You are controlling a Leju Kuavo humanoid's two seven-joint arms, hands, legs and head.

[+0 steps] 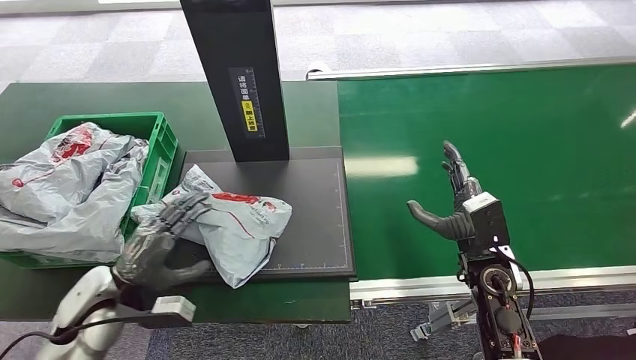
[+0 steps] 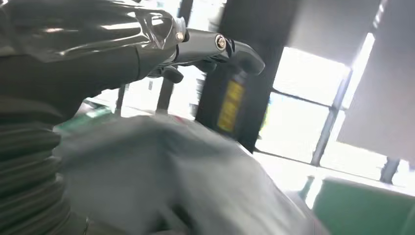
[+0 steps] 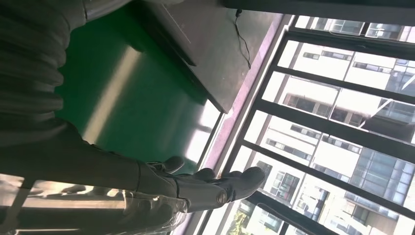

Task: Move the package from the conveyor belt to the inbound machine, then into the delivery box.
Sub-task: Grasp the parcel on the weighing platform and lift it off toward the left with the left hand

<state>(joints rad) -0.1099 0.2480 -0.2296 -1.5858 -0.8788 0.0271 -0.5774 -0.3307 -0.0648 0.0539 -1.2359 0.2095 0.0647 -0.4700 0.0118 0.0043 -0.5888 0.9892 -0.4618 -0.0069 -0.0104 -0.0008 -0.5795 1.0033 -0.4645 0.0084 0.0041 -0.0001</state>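
Note:
The package [image 1: 240, 225], a grey plastic mailer with red print, lies crumpled on the black platform [image 1: 319, 217] of the inbound machine. My left hand [image 1: 161, 244] reaches over the package's left end, fingers spread above it and thumb stretched out along its near edge. In the left wrist view the fingers [image 2: 215, 46] are held straight, with a gap showing between them and the blurred package [image 2: 161, 176]. My right hand [image 1: 454, 202] hovers open over the green conveyor belt [image 1: 525, 150], holding nothing; its fingers [image 3: 205, 186] are extended above the belt [image 3: 122, 98].
The machine's black pillar [image 1: 236, 75] with a yellow label rises at the back of the platform. A green crate [image 1: 161, 142] holding several grey mailers stands just left of the platform. The belt's metal rail [image 1: 450, 283] runs along the near edge.

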